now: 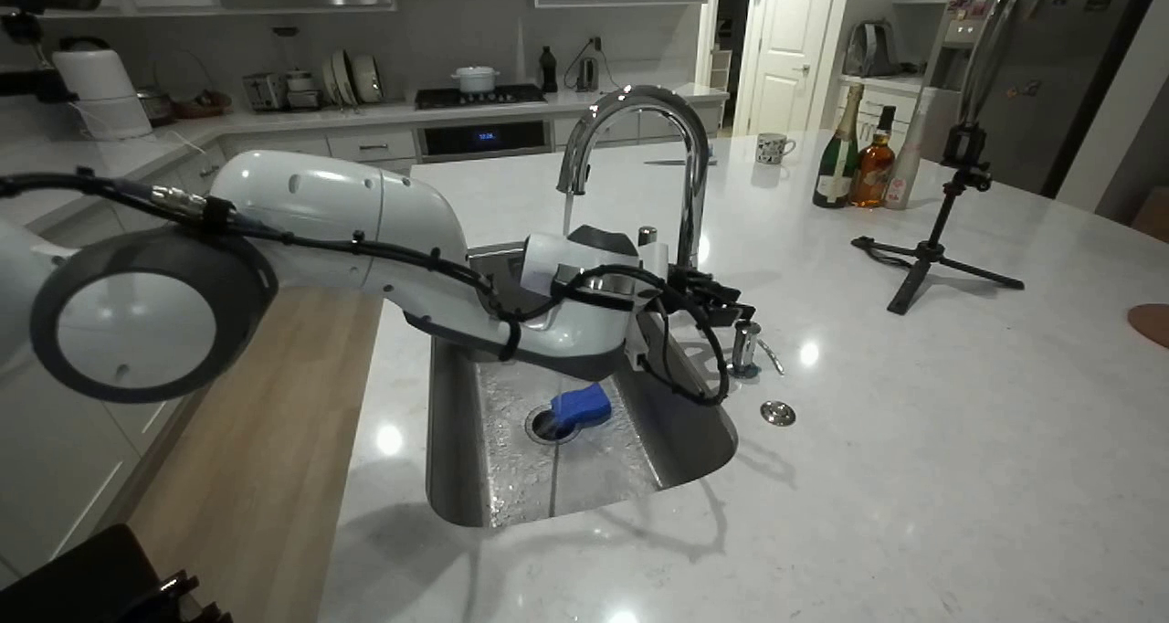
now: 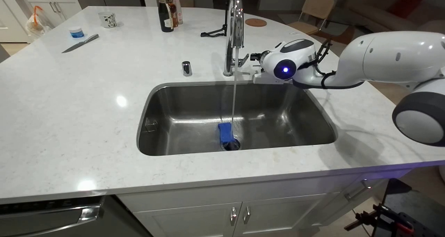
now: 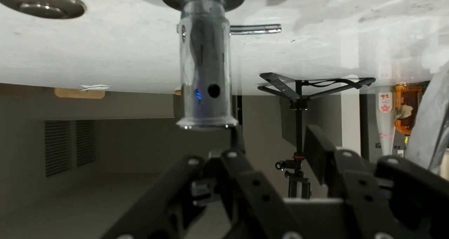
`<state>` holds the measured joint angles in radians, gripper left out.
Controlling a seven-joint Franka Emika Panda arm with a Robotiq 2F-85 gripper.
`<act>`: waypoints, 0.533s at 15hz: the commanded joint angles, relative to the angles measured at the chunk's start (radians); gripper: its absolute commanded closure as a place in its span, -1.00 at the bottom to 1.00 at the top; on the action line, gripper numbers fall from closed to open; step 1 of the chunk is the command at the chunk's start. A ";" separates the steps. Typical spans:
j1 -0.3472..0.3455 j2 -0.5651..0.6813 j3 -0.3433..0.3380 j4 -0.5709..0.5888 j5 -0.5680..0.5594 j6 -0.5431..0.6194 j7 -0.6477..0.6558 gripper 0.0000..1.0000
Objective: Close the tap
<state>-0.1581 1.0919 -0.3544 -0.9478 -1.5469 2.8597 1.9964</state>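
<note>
The tap (image 1: 694, 184), a tall chrome gooseneck, stands behind the sink. It also shows in an exterior view (image 2: 234, 28). Water runs from its spout into the sink. Its side lever (image 2: 243, 60) points out and up toward my gripper (image 2: 255, 57), which is just beside it; I cannot tell whether they touch. My gripper (image 1: 731, 303) also shows in another exterior view, low beside the tap's body. In the wrist view, which is upside down, the gripper (image 3: 275, 144) is open with nothing between its fingers. A blurred grey metal shape at that view's right edge may be part of the tap.
A short chrome fitting (image 3: 205, 70) with a thin nozzle stands close to one finger. A round metal cap (image 1: 777, 413) lies near it. A blue sponge (image 2: 226, 132) lies by the drain in the sink (image 2: 295, 105). A tripod (image 1: 930, 248) and bottles (image 1: 836, 166) stand beyond.
</note>
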 commanded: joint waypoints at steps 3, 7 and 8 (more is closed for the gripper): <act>-0.045 0.087 0.041 0.143 0.021 0.039 -0.031 0.90; -0.040 0.115 0.060 0.191 0.009 0.047 -0.032 1.00; -0.038 0.121 0.064 0.203 0.007 0.049 -0.031 1.00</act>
<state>-0.1868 1.1738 -0.3020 -0.8232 -1.5405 2.8763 1.9867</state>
